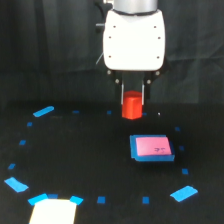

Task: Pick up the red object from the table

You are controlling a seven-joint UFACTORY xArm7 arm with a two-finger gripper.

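Note:
The red object (pixel 132 105) is a small red-orange block held between the two thin fingers (pixel 122 93) of my gripper (pixel 133 95), under the arm's white body. The gripper is shut on it. The block's lower end hangs near the black table (pixel 75 150); whether it touches the surface or is just above it I cannot tell.
A flat blue-edged square with a pink top (pixel 152 148) lies just in front of the block toward the exterior view's right. Blue tape marks (pixel 43 111) dot the table in a ring. A pale object (pixel 52 211) sits at the bottom left edge.

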